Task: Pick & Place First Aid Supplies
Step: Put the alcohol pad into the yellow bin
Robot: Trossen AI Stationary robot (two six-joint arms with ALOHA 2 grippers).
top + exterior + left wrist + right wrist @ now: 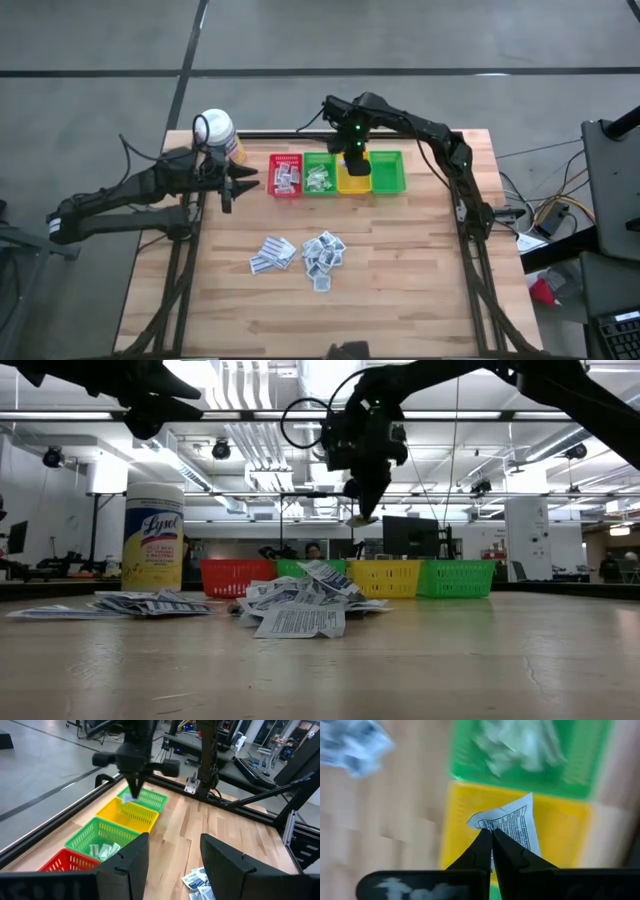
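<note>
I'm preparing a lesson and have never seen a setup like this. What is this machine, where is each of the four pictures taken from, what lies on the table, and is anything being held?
Two dark robot arms work at a wooden table. One picture looks straight down, one looks level across the tabletop, and two come from cameras on the arms' wrists. At the back stand four bins in a row: red bin, green bin, yellow bin, and another green one. A Lysol canister stands beside them. Loose white sachets lie mid-table. The right tool is shut on a sachet above the yellow bin. The left tool waits open near the canister.
</note>
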